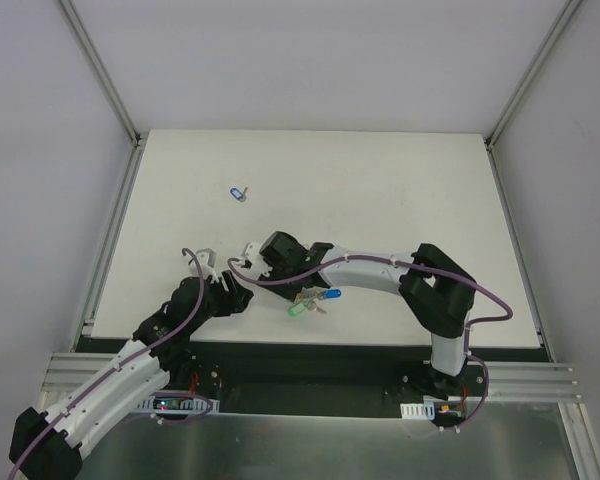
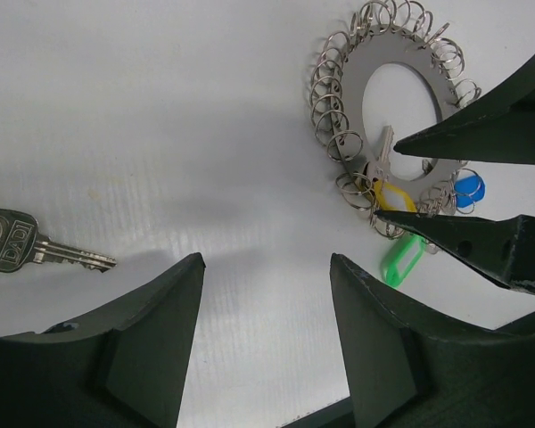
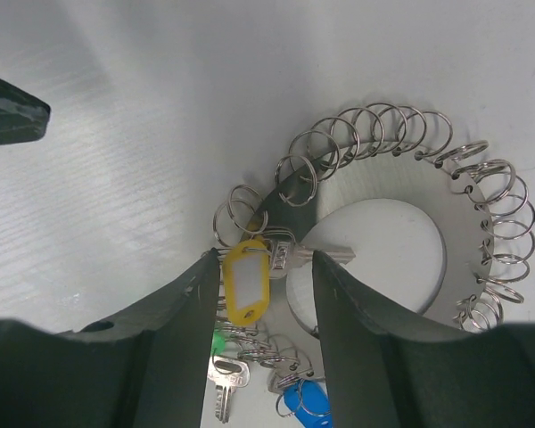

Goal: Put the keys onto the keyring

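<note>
Fingers (image 2: 152,357) of the left tool (image 2: 266,263) stand wide apart close to the near edge of the counter (image 1: 380,180), left of its middle, gripping nothing. A plain silver key (image 2: 27,248) lies flat on the counter at the left side of that wrist view, well apart from the rest. Just beyond, about midway along the near edge, the keyring (image 2: 352,89) lies flat, its rim crowded with small wire loops. Seen from above, the right arm covers most of it. A yellow-tagged key (image 3: 245,287), a green tag (image 1: 298,310) and a blue tag (image 1: 332,297) are bunched against its near side. The right tool (image 3: 266,259) reaches in over the ring with a narrow gap, and the yellow tag and its key head lie between the two fingers (image 2: 490,134). Whether they actually pinch the key I cannot tell. Farther out, toward the far edge and left of centre, a lone blue-tagged key (image 1: 239,192) rests on the counter, well apart from the ring.
</note>
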You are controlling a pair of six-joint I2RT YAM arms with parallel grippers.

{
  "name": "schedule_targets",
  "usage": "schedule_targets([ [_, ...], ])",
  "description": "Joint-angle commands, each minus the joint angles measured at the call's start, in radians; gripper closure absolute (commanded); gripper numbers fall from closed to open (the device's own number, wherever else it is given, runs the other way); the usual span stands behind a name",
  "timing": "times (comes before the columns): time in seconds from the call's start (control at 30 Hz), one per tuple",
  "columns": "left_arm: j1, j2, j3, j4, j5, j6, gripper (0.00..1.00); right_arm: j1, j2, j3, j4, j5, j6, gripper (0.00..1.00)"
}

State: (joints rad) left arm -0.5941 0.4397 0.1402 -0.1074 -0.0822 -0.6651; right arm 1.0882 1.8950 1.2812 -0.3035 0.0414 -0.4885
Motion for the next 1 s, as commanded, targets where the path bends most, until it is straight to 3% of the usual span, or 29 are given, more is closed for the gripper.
schedule_targets([
  [0.0,0.005,0.008,0.018,0.051,0.025,0.004,0.41,-0.001,-0.06,-0.02,-0.032,0.018,-0.013,0.51],
  [0.4,0.005,0.034,0.016,0.083,0.058,0.004,0.42,-0.001,-0.028,-0.033,-0.025,0.026,-0.009,0.54],
  [0.63,0.005,0.056,0.022,0.104,0.075,0.027,0.42,-0.011,-0.04,-0.008,-0.02,0.0,0.024,0.82],
  [0.83,0.005,0.063,0.025,0.147,0.079,0.056,0.42,-0.043,-0.05,0.072,-0.022,-0.011,0.045,0.92],
  [0.97,0.005,0.067,0.022,0.198,0.139,0.094,0.42,-0.065,-0.065,0.09,-0.045,-0.011,0.051,0.93],
])
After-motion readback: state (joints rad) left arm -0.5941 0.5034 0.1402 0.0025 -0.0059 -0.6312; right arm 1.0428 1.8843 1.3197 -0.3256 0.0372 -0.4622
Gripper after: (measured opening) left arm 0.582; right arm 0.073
